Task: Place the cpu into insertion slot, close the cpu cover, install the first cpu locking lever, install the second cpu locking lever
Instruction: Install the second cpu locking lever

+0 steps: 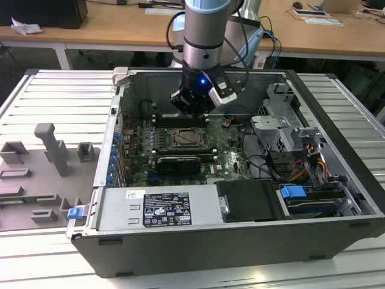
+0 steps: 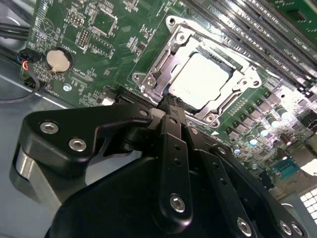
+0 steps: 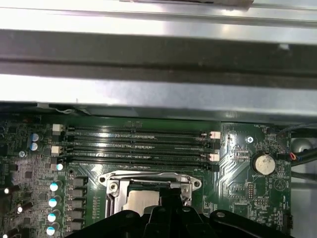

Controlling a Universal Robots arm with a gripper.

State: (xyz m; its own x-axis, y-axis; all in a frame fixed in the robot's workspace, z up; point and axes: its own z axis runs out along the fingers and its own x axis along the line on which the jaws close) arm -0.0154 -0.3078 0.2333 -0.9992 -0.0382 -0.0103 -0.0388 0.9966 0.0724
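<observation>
Gripper (image 2: 171,106) fingers look pressed together, empty, their tip just at the cpu cover's (image 2: 166,59) edge. Largest is the open computer case (image 1: 337,198), with the motherboard (image 1: 141,141) on its floor. From the gripper in the exterior view, the insertion slot (image 1: 182,139) lies toward 6 o'clock, just beneath. Inside it sits the cpu (image 2: 200,79), the cover lying flat around it.

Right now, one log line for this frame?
cpu seated in insertion slot | cpu cover down around it | gripper at cover edge, holding nothing visible
</observation>
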